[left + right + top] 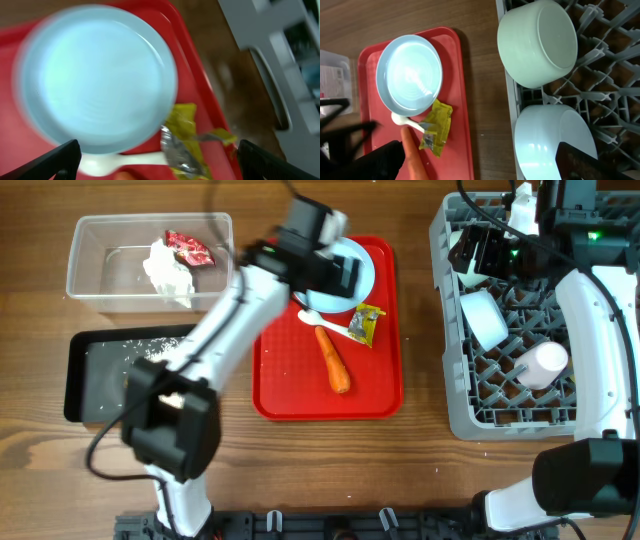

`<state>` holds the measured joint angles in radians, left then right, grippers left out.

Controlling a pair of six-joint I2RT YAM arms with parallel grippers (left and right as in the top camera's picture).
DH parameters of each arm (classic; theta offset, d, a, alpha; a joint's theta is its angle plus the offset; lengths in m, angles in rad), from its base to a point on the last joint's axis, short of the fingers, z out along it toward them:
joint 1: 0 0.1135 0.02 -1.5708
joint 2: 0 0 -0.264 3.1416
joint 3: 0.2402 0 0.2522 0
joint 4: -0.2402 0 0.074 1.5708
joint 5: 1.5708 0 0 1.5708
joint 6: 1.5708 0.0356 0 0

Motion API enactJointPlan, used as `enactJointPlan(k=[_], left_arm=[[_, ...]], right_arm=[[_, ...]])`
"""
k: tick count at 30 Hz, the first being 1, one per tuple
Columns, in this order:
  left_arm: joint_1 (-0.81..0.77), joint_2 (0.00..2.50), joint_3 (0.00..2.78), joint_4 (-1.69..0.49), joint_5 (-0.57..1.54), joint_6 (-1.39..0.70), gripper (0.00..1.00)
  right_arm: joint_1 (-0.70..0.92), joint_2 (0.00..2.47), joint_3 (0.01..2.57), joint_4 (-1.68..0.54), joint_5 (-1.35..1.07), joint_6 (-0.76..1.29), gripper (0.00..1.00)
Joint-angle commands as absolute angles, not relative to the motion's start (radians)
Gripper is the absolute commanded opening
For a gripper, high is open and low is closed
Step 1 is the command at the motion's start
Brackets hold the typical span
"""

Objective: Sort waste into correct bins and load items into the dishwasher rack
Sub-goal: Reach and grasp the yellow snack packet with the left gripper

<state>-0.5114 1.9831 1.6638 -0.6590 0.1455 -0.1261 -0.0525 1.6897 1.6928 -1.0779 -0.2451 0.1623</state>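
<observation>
Left hand hovers spread over the plate on the red tray; likely light, rigid, slick, so pinch its rim.

A flat red tray lies on the wooden table, about mid-table in the overhead view, with its long sides running from the near edge toward the far one. It is rectangular, with rounded corners and a low raised rim. The table is brown, its grain running left to right. The left wrist view shows the tray blurred. The right wrist view shows it sharp, with the table visible past its far and right sides.
</observation>
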Motion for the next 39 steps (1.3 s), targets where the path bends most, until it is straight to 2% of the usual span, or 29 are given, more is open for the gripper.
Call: enactJointPlan(k=[1, 6, 10, 22, 23, 24, 27, 28, 29, 39], left_arm=[[-0.590, 2.082, 1.668, -0.665, 0.157, -0.104, 0.99], [-0.647, 2.123, 1.668, -0.667, 0.157, -0.104, 0.93], [-0.661, 2.154, 1.668, -0.666, 0.157, -0.105, 0.80], [-0.670, 2.208, 1.660, -0.685, 0.156, -0.116, 0.64], [-0.670, 2.208, 1.660, -0.684, 0.156, -0.116, 0.61], [-0.670, 2.208, 1.660, -0.685, 0.157, -0.116, 0.52], [-0.672, 2.208, 1.660, -0.685, 0.157, -0.123, 0.15], [-0.672, 2.208, 1.660, -0.686, 0.157, -0.141, 0.07], [-0.673, 2.208, 1.660, -0.685, 0.161, -0.146, 0.04], [-0.677, 2.176, 1.666, -0.720, 0.167, -0.150, 0.04]], right_arm=[[-0.054, 1.667, 1.693, -1.083, -0.229, 0.133, 1.00], [-0.054, 1.667, 1.693, -1.093, -0.213, 0.133, 0.99], [-0.054, 1.667, 1.693, -1.093, -0.210, 0.133, 1.00], [-0.054, 1.667, 1.693, -1.093, -0.210, 0.131, 1.00], [-0.054, 1.667, 1.693, -1.093, -0.209, 0.131, 1.00], [-0.054, 1.667, 1.693, -1.093, -0.209, 0.131, 1.00], [-0.054, 1.667, 1.693, -1.096, -0.209, 0.130, 1.00], [-0.054, 1.667, 1.693, -1.099, -0.209, 0.130, 0.99], [-0.054, 1.667, 1.693, -1.101, -0.206, 0.130, 1.00], [-0.054, 1.667, 1.693, -1.108, -0.202, 0.130, 1.00]])
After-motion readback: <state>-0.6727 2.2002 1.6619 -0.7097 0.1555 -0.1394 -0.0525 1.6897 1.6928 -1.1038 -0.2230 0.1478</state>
